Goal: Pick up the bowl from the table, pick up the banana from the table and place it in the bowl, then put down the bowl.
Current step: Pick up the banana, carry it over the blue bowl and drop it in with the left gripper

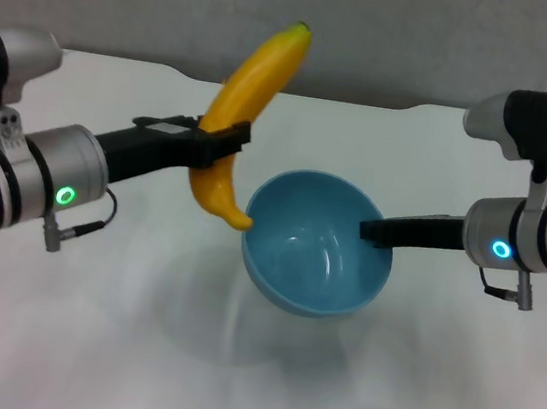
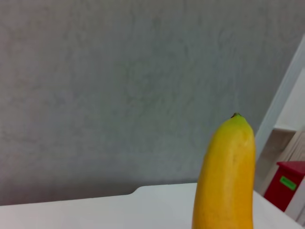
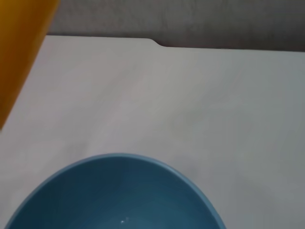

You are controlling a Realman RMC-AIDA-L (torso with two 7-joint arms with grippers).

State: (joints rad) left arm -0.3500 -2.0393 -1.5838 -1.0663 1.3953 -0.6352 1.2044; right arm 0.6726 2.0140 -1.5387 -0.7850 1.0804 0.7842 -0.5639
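Note:
The light-blue bowl (image 1: pixel 317 244) hangs tilted above the white table (image 1: pixel 84 341), held at its right rim by my right gripper (image 1: pixel 373 230), which is shut on it. My left gripper (image 1: pixel 219 146) is shut on the middle of the yellow banana (image 1: pixel 251 91), which stands nearly upright, its lower end just at the bowl's left rim. The banana's tip shows in the left wrist view (image 2: pixel 228 171). The right wrist view shows the bowl's inside (image 3: pixel 114 195) and a part of the banana (image 3: pixel 19 57).
The table's far edge has a shallow notch (image 1: pixel 298 95) against a grey wall. A red box (image 2: pixel 286 183) stands off the table's side in the left wrist view.

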